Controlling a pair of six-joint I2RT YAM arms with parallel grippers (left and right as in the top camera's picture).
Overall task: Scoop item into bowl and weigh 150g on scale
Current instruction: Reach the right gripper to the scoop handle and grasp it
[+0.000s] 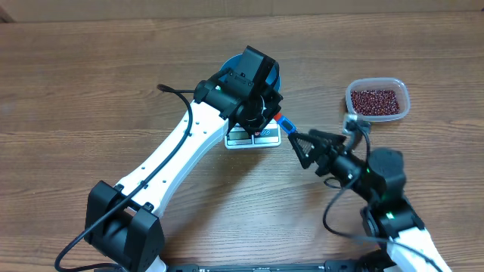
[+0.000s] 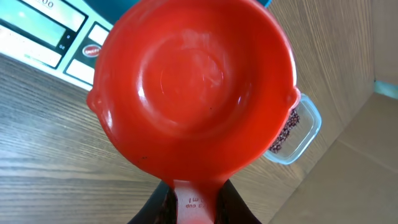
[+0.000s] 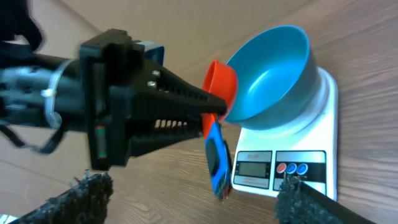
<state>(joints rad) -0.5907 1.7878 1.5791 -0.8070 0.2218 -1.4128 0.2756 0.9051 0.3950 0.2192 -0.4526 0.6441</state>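
Note:
An empty red scoop (image 2: 193, 74) with a blue handle end (image 3: 217, 158) is held by the handle in my left gripper (image 2: 194, 205), which is shut on it. The scoop hangs beside the blue bowl (image 3: 273, 68), which stands on the white scale (image 3: 292, 168). From overhead, the left gripper (image 1: 266, 113) covers most of the bowl (image 1: 274, 74) and scale (image 1: 253, 138). My right gripper (image 1: 297, 149) is open just right of the handle end (image 1: 284, 122), its fingers wide apart in the right wrist view (image 3: 193, 202). The beans (image 1: 375, 99) lie in a tub at the right.
The clear plastic tub (image 1: 376, 113) with the beans stands at the table's right, apart from both arms. It also shows in the left wrist view (image 2: 305, 134). The left arm (image 1: 174, 151) crosses the wooden table (image 1: 91, 83) diagonally from the front left.

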